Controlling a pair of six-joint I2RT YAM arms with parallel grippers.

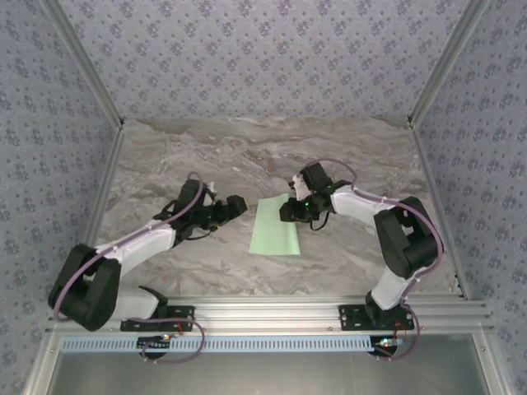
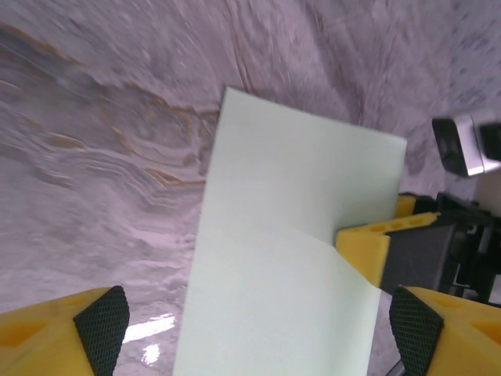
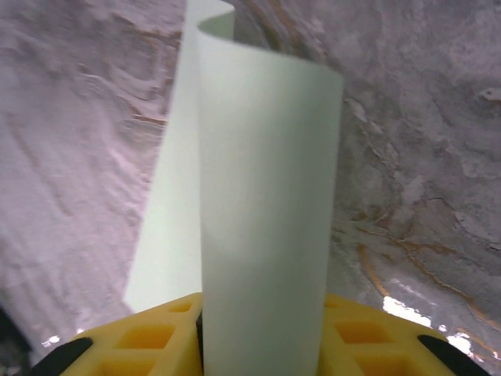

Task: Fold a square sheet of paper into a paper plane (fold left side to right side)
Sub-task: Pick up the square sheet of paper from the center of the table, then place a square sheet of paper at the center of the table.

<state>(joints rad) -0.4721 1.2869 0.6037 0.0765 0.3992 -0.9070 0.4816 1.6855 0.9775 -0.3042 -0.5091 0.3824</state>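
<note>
The sheet of paper (image 1: 276, 226) lies mid-way across the table (image 1: 189, 148), its 2 o'clock edge curled up and pinched in the right gripper (image 1: 290, 211). At its 10 o'clock corner the left gripper (image 1: 244, 202) is spread wide, released.

Top camera looks down from behind; both close wrist cameras share the sheet (image 2: 290, 196)

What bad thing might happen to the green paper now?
The right gripper pinches one edge of the square sheet of paper, and that edge curls up loosely, so it might slip out or crumple. The rest lies on the smooth table, and the open left gripper holds nothing, so the sheet might slide and fold crooked.
</note>
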